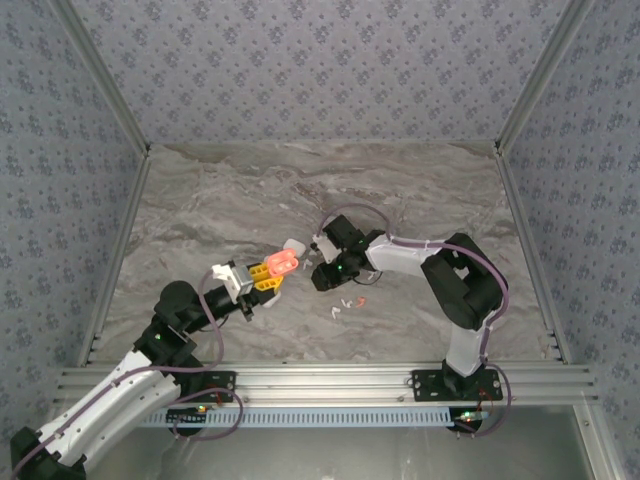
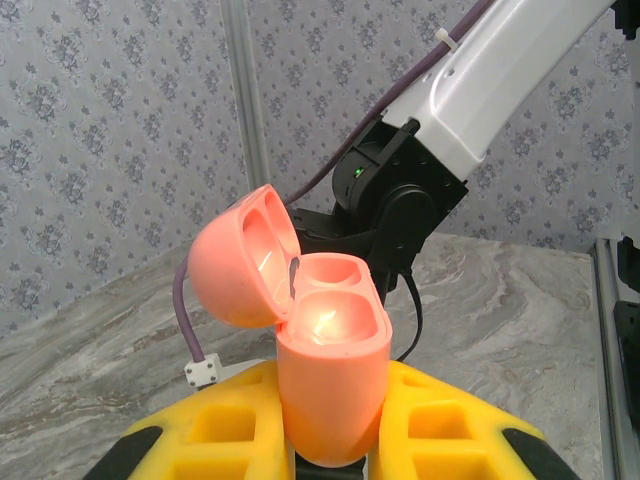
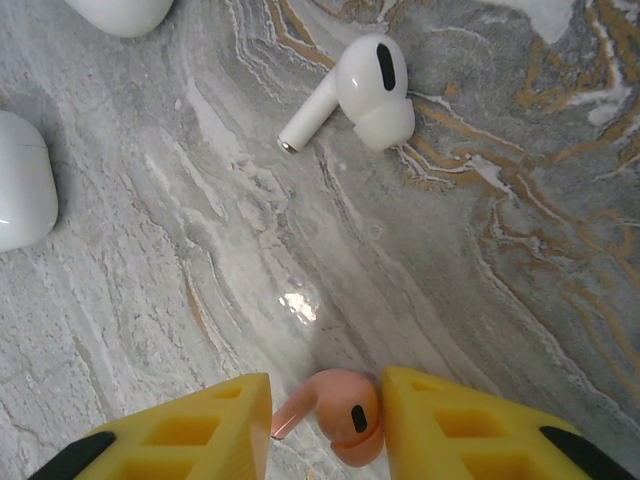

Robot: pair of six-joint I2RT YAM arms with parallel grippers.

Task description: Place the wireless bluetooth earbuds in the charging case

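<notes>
My left gripper [image 2: 330, 440] is shut on the lower body of a coral charging case [image 2: 330, 370], held upright with its lid [image 2: 245, 260] swung open to the left. Both cavities look empty. From above, the case [image 1: 281, 262] sits in the left gripper [image 1: 268, 277] mid-table. Just right of it, my right gripper [image 1: 322, 275] points down. A coral earbud [image 3: 345, 415] lies between its yellow fingers [image 3: 470, 430], head against the right finger and stem tip at the left one, just above the marble. A white earbud [image 3: 350, 95] lies on the table beyond.
Two white cases [image 3: 20, 195] [image 3: 115, 10] lie at the left of the right wrist view. More tiny earbuds [image 1: 336, 308] lie on the marble table [image 1: 200, 220] near the front. The right arm [image 2: 400, 200] hangs close behind the open case. Patterned walls enclose the table.
</notes>
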